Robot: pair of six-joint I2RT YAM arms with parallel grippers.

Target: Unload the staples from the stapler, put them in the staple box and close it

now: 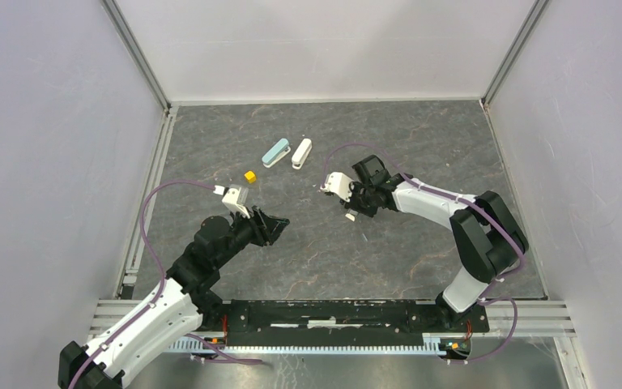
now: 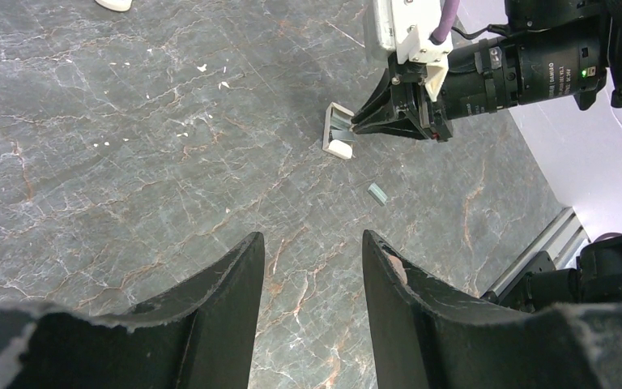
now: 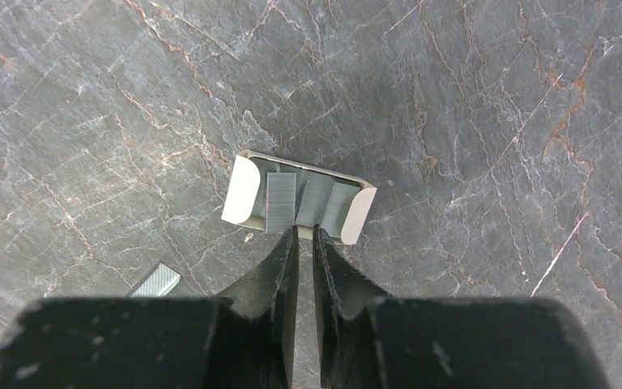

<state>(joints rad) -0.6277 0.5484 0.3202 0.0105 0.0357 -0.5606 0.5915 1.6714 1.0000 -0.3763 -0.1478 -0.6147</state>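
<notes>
The small white tray of staples (image 3: 300, 198) lies flat on the table (image 3: 494, 121), at the middle of the right wrist view. Its long axis runs left to right across that frame, tipped slightly down toward the right, with a white cap at each end and ribbed grey metal showing between them. A short strip of staples (image 3: 154, 280) lies loose on the table toward the lower left of that frame, apart from the tray.

The right end effector (image 3: 304, 231) comes in from the bottom edge, square to the long axis, and its tips meet the middle of the tray's lower long side. The fingers are pressed almost together, with only a thin slit between them. Whether they nip the rim or a sliver of metal cannot be told.

So the tray lies directly ahead of the tips, broadside on. Any pull or push would likely act across its length, which could skid or turn so light a thing.

The left end effector (image 2: 312, 243) hangs half open and holds nothing. In its own view the tray sits well off toward the upper middle of the frame, so the right arm is plainly the nearer.
</notes>
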